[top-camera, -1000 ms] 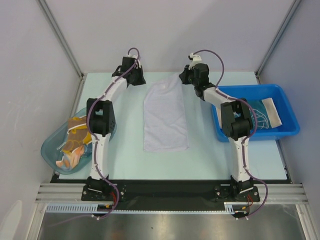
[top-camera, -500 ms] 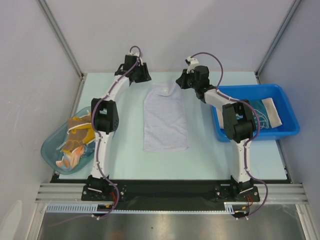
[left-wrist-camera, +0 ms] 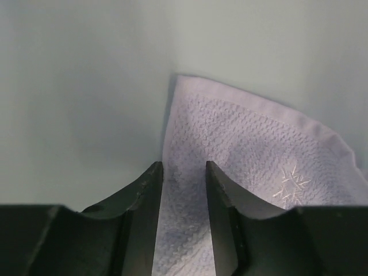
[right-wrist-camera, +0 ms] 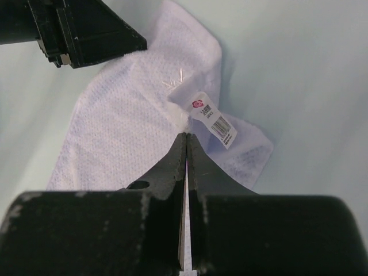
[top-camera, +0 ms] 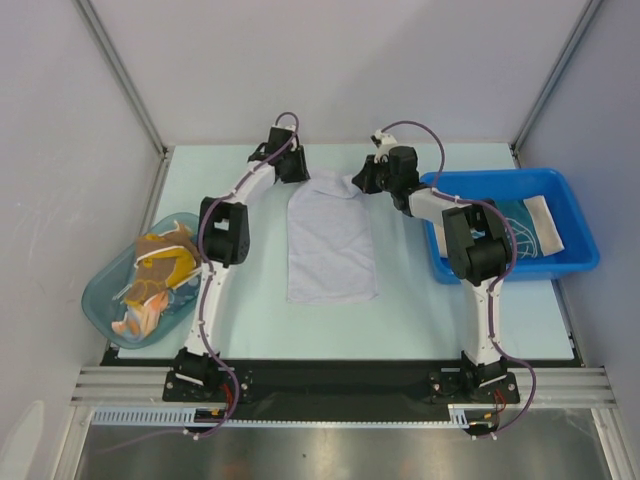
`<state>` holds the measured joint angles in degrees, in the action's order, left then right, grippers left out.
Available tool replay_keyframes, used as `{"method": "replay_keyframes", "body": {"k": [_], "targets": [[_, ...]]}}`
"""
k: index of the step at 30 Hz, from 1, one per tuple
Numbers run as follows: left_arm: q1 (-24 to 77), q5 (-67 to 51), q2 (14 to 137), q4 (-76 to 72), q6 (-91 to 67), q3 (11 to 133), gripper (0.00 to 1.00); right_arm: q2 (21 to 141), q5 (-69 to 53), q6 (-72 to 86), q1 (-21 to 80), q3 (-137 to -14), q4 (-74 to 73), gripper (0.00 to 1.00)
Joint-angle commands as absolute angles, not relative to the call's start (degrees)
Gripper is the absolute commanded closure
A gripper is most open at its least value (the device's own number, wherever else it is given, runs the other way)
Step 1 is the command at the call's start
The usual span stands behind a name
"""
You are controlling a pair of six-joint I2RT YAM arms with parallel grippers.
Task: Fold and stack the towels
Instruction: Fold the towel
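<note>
A white towel (top-camera: 331, 245) with a star mark (left-wrist-camera: 293, 181) lies lengthwise in the middle of the table. My left gripper (top-camera: 291, 168) is open at its far-left corner. In the left wrist view the gripper (left-wrist-camera: 184, 167) has its fingers on either side of the towel's edge (left-wrist-camera: 230, 138), with cloth in the gap. My right gripper (top-camera: 363, 183) is shut on the far-right corner. In the right wrist view the gripper (right-wrist-camera: 186, 135) pinches the cloth next to a white label (right-wrist-camera: 213, 118), and the corner is lifted and bunched.
A translucent teal tub (top-camera: 100, 300) at the left edge holds brown and orange towels (top-camera: 158, 272). A blue plastic bin (top-camera: 575, 250) at the right holds a teal towel and a pale cloth (top-camera: 545, 222). My left gripper also shows in the right wrist view (right-wrist-camera: 86, 29).
My left gripper has moved right and nearer, onto the towel's far-left corner. My right gripper has drawn the far-right corner nearer, so the towel's far edge has pulled in.
</note>
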<state>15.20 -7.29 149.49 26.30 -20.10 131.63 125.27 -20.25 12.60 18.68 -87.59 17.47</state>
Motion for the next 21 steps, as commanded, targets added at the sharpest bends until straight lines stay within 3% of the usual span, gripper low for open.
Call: {"method": "replay_keyframes", "body": {"k": [1, 4, 5, 6, 13, 21], "targets": [[16.43, -6.07, 148.45, 29.87, -20.91, 130.0, 0.65, 123.23, -21.0, 14.32, 18.63, -85.44, 20.39, 1.0], [16.96, -4.66, 147.57, 33.03, -22.05, 127.2, 0.86, 122.26, -21.53, 14.68, 18.63, -82.63, 20.04, 1.0], [16.96, -4.48, 145.92, 33.48, -22.5, 125.79, 0.97, 120.86, -21.27, 14.76, 18.63, -81.57, 20.04, 1.0], [16.96, -4.22, 144.77, 33.66, -22.85, 123.94, 1.0, 120.15, -21.1, 14.85, 18.72, -80.61, 20.04, 1.0], [17.49, -0.35, 128.95, 31.56, -27.06, 101.38, 1.0, 112.77, -18.55, 13.45, 19.42, -72.34, 17.23, 1.0], [17.49, -0.18, 116.02, 26.9, -26.19, 91.23, 1.0, 107.67, -18.89, 12.83, 18.98, -66.36, 20.48, 1.0]]}}
